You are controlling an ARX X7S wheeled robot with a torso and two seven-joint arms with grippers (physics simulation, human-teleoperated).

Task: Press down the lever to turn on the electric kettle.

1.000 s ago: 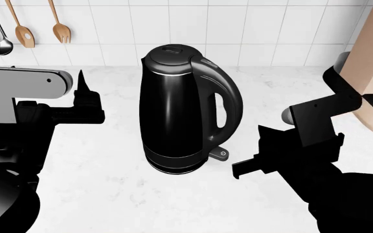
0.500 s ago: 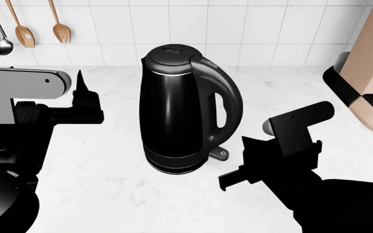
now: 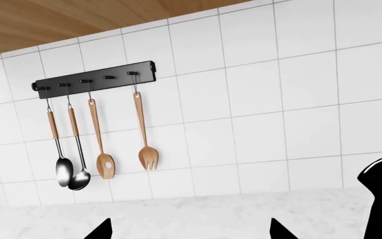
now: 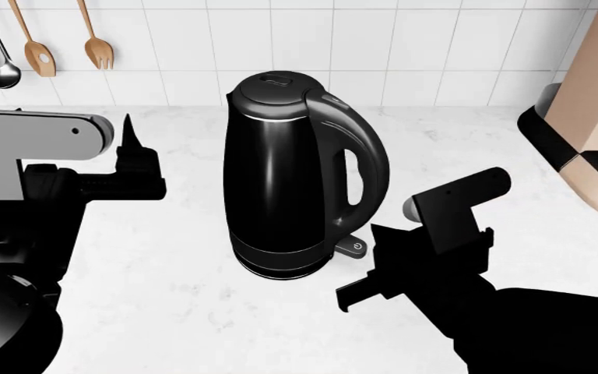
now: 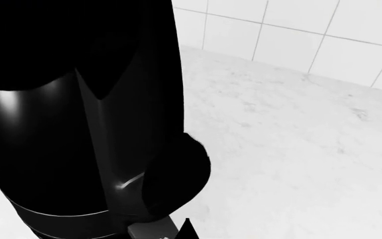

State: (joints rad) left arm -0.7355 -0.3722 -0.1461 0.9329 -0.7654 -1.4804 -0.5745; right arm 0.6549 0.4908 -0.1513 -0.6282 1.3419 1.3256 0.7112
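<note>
White wall tiles are backing a pale marble desk (image 4: 184, 312), with a rail of hanging utensils (image 3: 101, 144) at the far left and a beige coffee machine (image 4: 595, 125) at the far right. Standing upright in the middle of the desk is the electric kettle (image 4: 278, 179), its looped handle facing right. The lever (image 4: 351, 247) is jutting from the base below that handle, lying flat and apparently not yet pressed.

The right gripper (image 4: 357, 290) is hanging just near and to the right of the lever, apart from it, holding nothing; whether its jaws are parted I cannot tell. In the right wrist view the kettle's glossy body is filling the left side, with the grey tab peeking at the lower edge. The left gripper (image 4: 133, 152) is idling well left of the kettle, holding nothing, its fingertips looking parted in the left wrist view.

The lever is likely a small, stiff, sprung tab needing a firm downward push on its outer end, not a grasp. The kettle's smooth shell looks slippery, and a sideways push could slide it.
</note>
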